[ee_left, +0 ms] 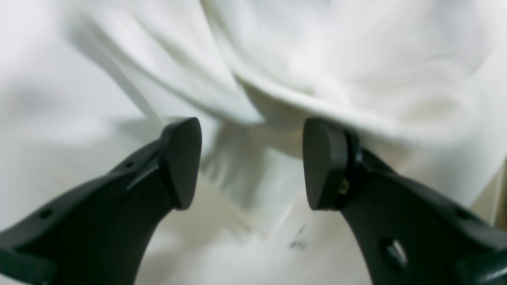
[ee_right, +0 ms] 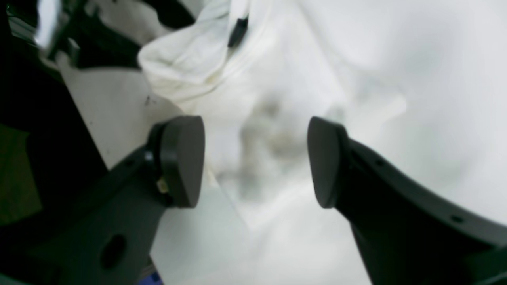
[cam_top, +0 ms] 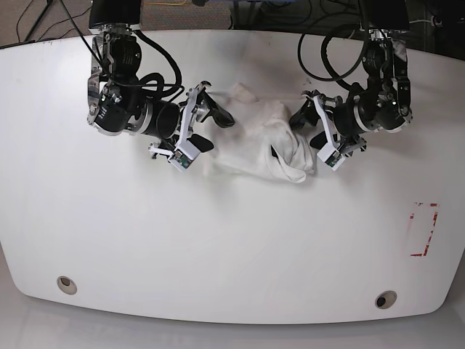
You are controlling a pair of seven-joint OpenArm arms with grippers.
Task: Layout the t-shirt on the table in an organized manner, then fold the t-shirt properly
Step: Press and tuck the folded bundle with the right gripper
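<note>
The left gripper point(ee_left: 251, 162) had its two black pads well apart, with nothing clamped between them; through the gap the left wrist view showed only blurred white cloth. In the base view this gripper point(cam_top: 296, 120) sat at about 3 o'clock of the t-shirt point(cam_top: 258, 142), its fingertips at the bunched edge of the cloth, though contact could not be judged. The right gripper point(ee_right: 255, 162) also stood with its pads spread wide and empty, blurred folds of the t-shirt point(ee_right: 277, 99) lying beyond the gap. In the base view the right gripper point(cam_top: 214, 116) was at about 9 to 10 o'clock of the garment, its dark fingers reaching to the cloth's upper left edge.

The t-shirt lay crumpled in a heap between the two grippers, in the upper middle part of the table point(cam_top: 218, 247). Its print was not visible. A thick rolled fold point(cam_top: 290, 171) curled along its 4 o'clock side. Farther out, a red-and-white tape mark point(cam_top: 423, 230) lay at about 4 o'clock of the shirt, well apart, and two grommet holes point(cam_top: 67, 284) sat near the table's front edge.
</note>
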